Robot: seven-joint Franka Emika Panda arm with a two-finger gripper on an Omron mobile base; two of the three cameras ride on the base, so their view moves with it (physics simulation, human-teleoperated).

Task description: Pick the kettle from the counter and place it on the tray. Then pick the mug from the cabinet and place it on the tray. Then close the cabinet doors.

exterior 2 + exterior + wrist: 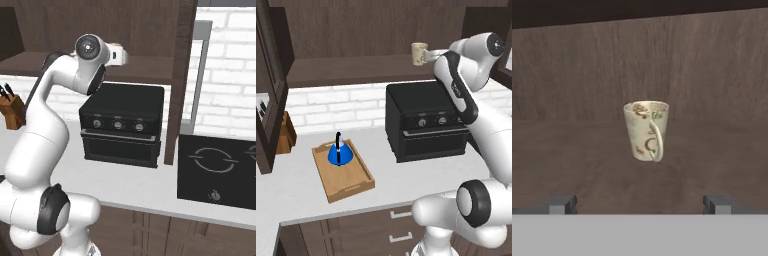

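Jaws stand spread wide and hold nothing, lined up on the mug [646, 131], which sits upright ahead of them on the cabinet shelf [356, 67], handle toward the camera, apart from both fingertips [562, 204]. That spread looks meant to straddle the cup. Down on the table [301, 190], the kettle [338, 152] already rests in the tray [351, 187].

The counter [301, 192] bears the tray [351, 187], a black oven [423, 122] and a knife block [286, 132]; the cabinet [346, 70] shelf holds the mug [419, 53].
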